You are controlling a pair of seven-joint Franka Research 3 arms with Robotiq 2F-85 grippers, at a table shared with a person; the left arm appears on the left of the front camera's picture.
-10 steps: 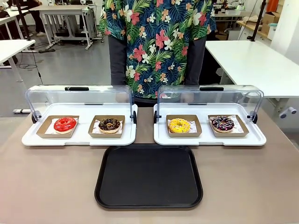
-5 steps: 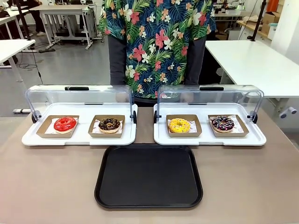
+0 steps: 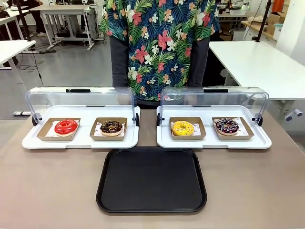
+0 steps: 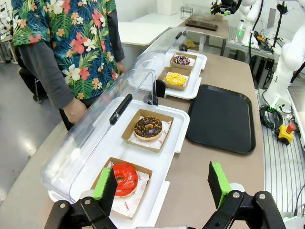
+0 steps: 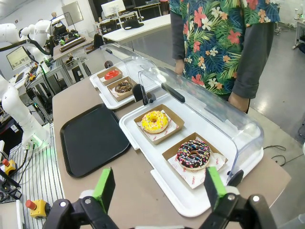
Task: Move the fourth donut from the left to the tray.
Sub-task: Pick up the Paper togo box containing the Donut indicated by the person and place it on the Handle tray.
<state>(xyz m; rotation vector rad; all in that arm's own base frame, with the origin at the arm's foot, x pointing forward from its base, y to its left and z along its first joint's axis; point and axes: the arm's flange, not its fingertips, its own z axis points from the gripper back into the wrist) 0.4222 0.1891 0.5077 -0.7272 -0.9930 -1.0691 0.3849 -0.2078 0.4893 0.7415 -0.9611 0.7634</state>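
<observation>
The fourth donut (image 3: 227, 126) is dark chocolate with pink and white stripes; it sits in a brown holder at the right end of the right white display tray (image 3: 259, 143), whose clear lid is raised. It appears too in the right wrist view (image 5: 194, 154) and far off in the left wrist view (image 4: 182, 59). The black tray (image 3: 151, 180) lies empty in front of both display trays, also seen as the tray (image 5: 90, 138) and the tray (image 4: 220, 117). My left gripper (image 4: 162, 181) is open above the table's left end. My right gripper (image 5: 159, 187) is open, high over the right end, near the fourth donut.
A yellow donut (image 3: 183, 128) shares the right display tray. The left display tray (image 3: 81, 140) holds a red donut (image 3: 66, 127) and a crumb-topped chocolate donut (image 3: 111, 127). A person in a floral shirt (image 3: 159, 43) stands at the far side, hands down.
</observation>
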